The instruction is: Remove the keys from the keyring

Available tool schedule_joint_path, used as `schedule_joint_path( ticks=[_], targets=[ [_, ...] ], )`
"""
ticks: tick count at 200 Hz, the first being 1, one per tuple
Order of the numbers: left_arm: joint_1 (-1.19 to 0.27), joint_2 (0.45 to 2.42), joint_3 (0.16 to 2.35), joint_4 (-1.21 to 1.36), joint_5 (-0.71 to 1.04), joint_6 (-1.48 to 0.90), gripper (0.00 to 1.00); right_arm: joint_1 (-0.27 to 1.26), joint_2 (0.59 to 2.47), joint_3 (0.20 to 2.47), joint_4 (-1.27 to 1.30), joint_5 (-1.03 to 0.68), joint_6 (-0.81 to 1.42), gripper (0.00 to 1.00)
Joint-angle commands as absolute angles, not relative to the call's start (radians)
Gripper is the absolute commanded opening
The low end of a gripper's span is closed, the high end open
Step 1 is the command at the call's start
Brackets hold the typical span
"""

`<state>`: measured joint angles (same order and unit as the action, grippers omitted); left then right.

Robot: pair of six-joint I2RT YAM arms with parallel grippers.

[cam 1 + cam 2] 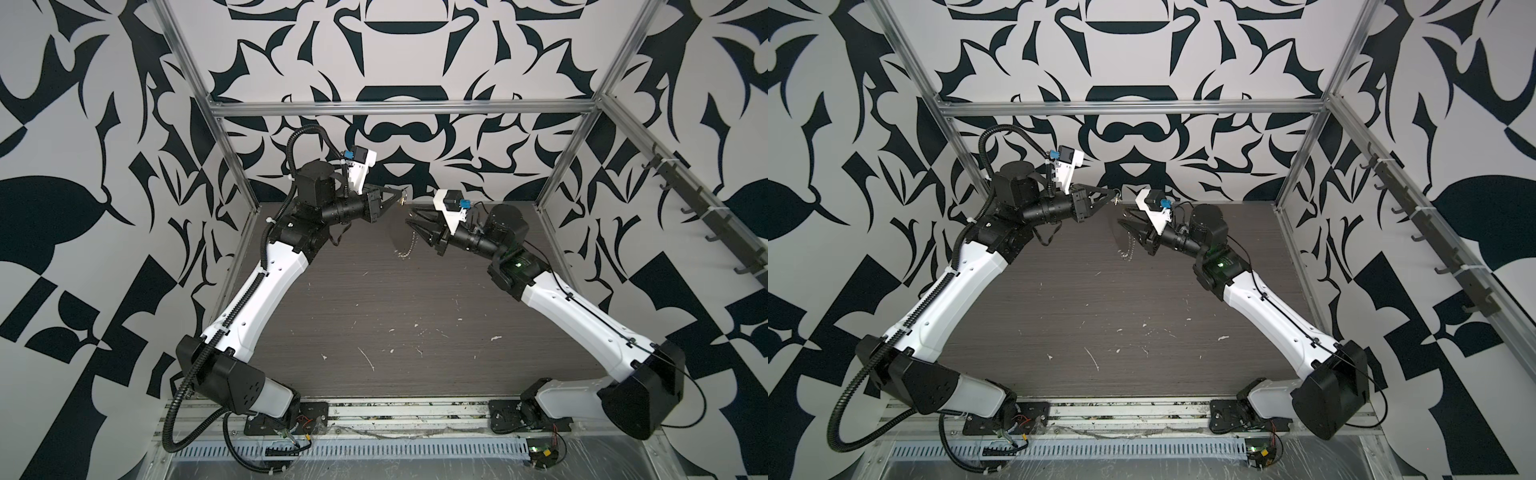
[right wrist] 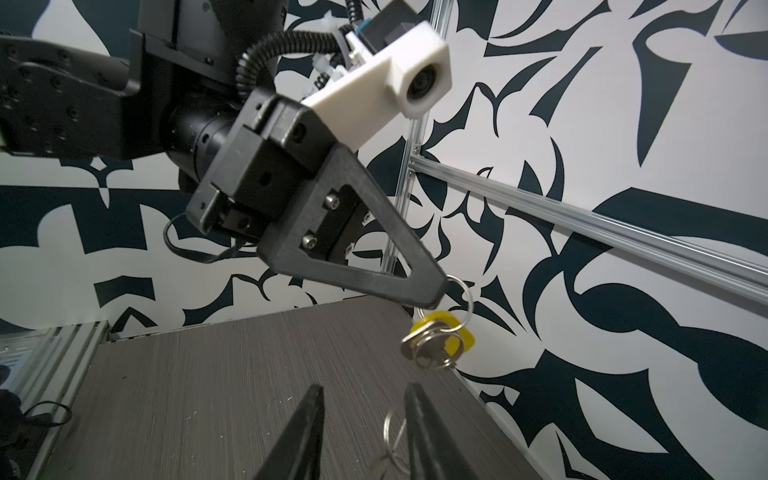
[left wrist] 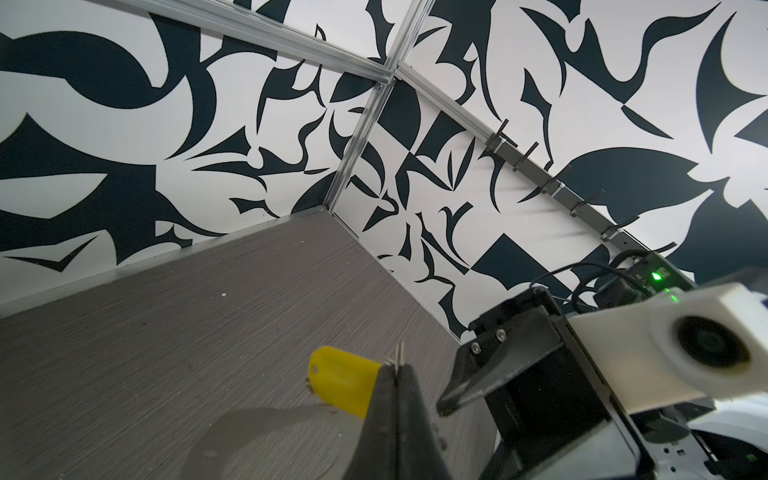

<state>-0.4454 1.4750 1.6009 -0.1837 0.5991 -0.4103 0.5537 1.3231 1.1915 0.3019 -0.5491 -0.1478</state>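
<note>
My left gripper (image 1: 402,200) (image 3: 397,368) is shut, high above the table's back. It pinches a thin silvery ring from which the keys hang: a yellow tag (image 3: 340,382) (image 2: 462,337) with a silvery metal piece (image 2: 419,350). My right gripper (image 1: 409,217) (image 2: 365,388) is open just below and right of it, nothing between its fingers. The keyring hoop (image 2: 388,424) shows beside one right finger, partly hidden behind it. Its silvery chain (image 1: 409,245) (image 1: 1128,247) trails below that gripper. I cannot tell whether the hoop touches the finger.
The dark wood-grain table (image 1: 374,324) carries scattered white specks. Aluminium frame posts (image 1: 561,166) stand at the back corners. A rail of dark hooks (image 1: 685,199) runs along the right wall. Patterned walls close in behind both grippers.
</note>
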Motion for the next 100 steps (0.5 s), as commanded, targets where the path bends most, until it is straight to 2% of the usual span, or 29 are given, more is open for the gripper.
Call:
schedule_joint_path(
  ticks=[1, 44, 100],
  targets=[
    [-0.446, 1.455, 1.615, -0.164, 0.597, -0.402, 0.0, 0.579, 1.305, 1.239, 0.299, -0.45, -0.213, 0.36],
    [-0.448, 1.45, 1.608, -0.164, 0.592, -0.4, 0.0, 0.6, 1.333, 1.264, 0.305, -0.373, -0.231, 0.37],
    [-0.449, 1.455, 1.608, -0.158, 0.592, -0.402, 0.0, 0.629, 1.36, 1.296, 0.246, -0.29, -0.287, 0.42]
  ],
)
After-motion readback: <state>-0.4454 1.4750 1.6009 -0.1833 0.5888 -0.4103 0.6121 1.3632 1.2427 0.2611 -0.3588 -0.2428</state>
